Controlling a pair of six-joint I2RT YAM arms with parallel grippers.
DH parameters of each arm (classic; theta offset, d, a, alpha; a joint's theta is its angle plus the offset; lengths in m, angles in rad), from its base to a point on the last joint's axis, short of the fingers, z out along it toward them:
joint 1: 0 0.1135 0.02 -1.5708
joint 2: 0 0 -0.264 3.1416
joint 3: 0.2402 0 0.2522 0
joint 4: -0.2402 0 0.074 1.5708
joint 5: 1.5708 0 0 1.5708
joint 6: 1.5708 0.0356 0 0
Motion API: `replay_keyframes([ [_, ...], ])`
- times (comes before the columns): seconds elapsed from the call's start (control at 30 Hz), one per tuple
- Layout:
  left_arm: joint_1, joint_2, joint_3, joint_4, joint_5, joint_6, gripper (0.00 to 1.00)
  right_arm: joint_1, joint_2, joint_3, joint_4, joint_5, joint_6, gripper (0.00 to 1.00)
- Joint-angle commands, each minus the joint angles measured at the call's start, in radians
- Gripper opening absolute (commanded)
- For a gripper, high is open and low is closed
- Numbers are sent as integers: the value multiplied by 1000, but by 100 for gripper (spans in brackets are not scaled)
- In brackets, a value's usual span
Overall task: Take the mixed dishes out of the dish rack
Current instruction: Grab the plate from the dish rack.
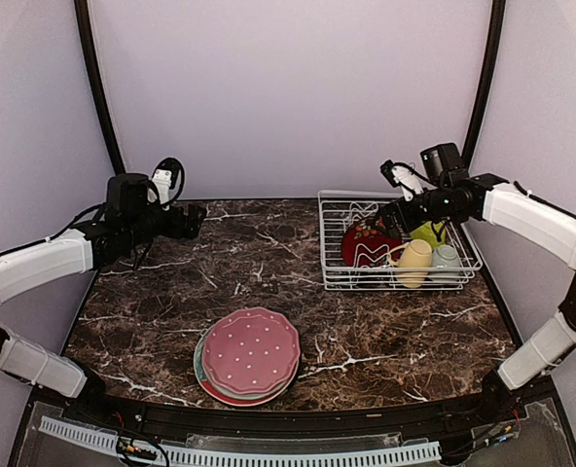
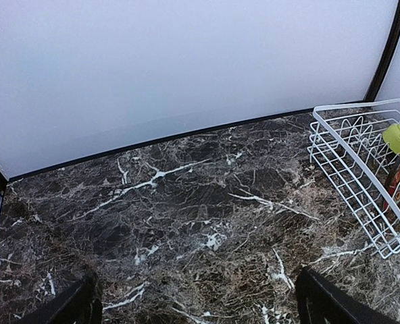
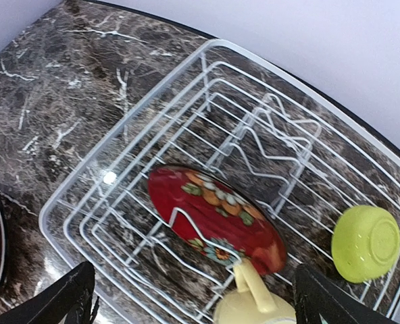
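Note:
The white wire dish rack [image 1: 335, 281] stands at the right of the table. It holds a red floral plate [image 1: 370, 242] upright between prongs, a pale yellow mug [image 1: 414, 261], a lime-green bowl [image 1: 428, 232] and a pale blue cup [image 1: 447, 260]. My right gripper [image 1: 390, 216] is open above the rack's middle; in its wrist view its fingers [image 3: 71, 297] straddle the red floral plate [image 3: 213, 216], with the mug [image 3: 254, 307] and the bowl [image 3: 365, 243] below and right. My left gripper [image 1: 198, 220] is open and empty over the table's far left. A pink scalloped plate [image 1: 252, 349] tops a stack of plates at the front.
The marble table [image 1: 269, 253] runs between the stack and the rack. The rack's near corner [image 2: 362, 196] shows at the right of the left wrist view. Black frame posts [image 1: 98, 88] and grey walls close the back and sides.

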Motion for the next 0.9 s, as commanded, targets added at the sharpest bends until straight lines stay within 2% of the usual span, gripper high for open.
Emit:
replay_keyframes([
  [0.0,6,3,-2,26,-4,11,99,-81,-68,-59,-11,22,-82,99],
  [0.1,6,11,-2,21,-1,2,99,-124,-58,-69,7,-2,-127,99],
  [0.23,6,31,7,12,11,1,99,-165,23,-9,-68,-51,-181,97],
  [0.43,6,26,24,-10,41,-5,99,-186,88,21,-98,-216,-248,93],
  [0.57,6,9,20,-12,61,-13,99,-186,193,105,-93,-223,-257,89],
  [0.73,6,-4,30,-42,94,-25,99,-192,274,151,-40,-138,-268,87],
  [0.87,6,-12,20,-46,108,-40,99,-200,307,165,6,-174,-312,84],
])
